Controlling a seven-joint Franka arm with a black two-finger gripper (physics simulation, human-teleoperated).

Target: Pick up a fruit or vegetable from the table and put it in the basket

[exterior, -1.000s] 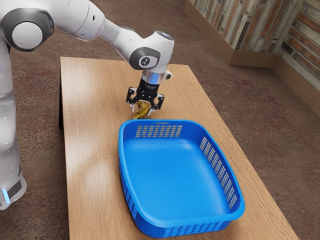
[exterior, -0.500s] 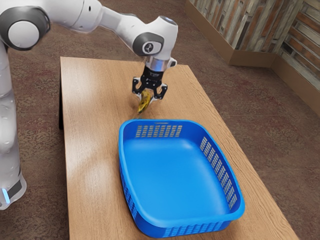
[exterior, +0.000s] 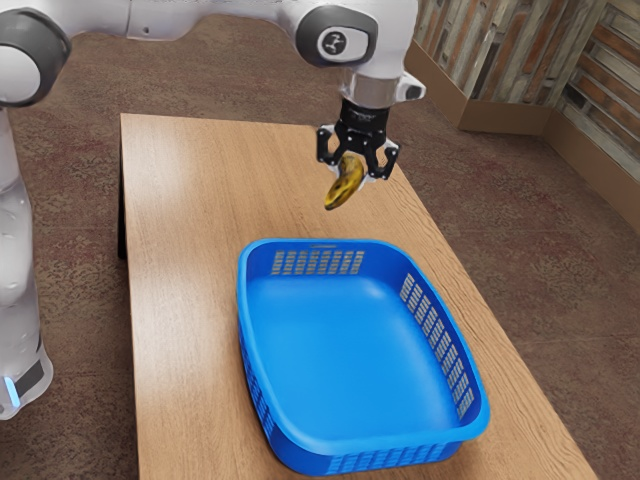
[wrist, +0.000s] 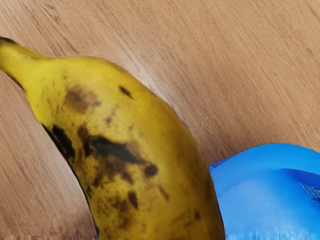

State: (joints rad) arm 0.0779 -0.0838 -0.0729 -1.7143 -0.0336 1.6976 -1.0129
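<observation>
Pinching spotted banana (exterior: 344,188), gripper (exterior: 355,173) partly hides it; wrist view crops banana and most of blue basket (exterior: 390,446).

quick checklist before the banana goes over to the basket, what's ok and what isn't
1. Banana in the gripper: ok, the fingers are shut on it.
2. Banana off the table: ok, it hangs above the wood.
3. Basket upright with room inside: ok, its floor is bare.
4. Banana above the basket: not ok, it is short of the rim nearest it.
5. Banana high enough to clear that rim: cannot tell.
6. Grip firm enough not to slip: cannot tell.
</observation>
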